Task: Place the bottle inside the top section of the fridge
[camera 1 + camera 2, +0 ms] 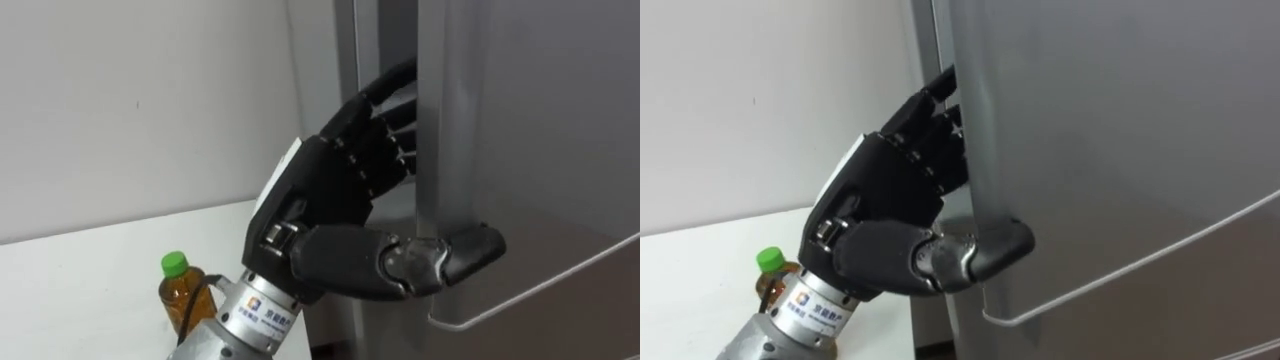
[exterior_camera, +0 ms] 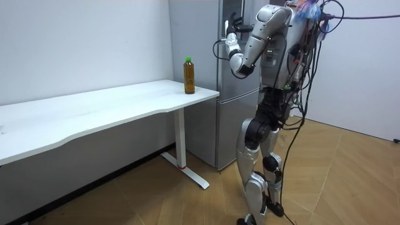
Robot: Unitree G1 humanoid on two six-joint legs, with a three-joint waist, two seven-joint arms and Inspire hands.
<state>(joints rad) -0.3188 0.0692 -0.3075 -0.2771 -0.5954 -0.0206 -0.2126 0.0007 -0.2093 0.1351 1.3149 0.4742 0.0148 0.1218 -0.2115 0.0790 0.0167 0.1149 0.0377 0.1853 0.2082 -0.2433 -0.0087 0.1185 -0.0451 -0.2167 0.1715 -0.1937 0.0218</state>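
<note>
where the left eye view looks: left hand (image 1: 340, 190) hooked on the upper fridge door (image 1: 540, 150), fingers behind its edge, thumb across the front; judged a grip for pulling it open.
bottle (image 1: 183, 290): green-capped, upright on the white table (image 1: 70, 290), untouched.
room view: robot stands facing the fridge (image 2: 228, 125); bottle near the table's end.
right eye view: same pose; wrist sticker (image 1: 820, 305) carries print, not reported; bottle label unreadable.
</note>
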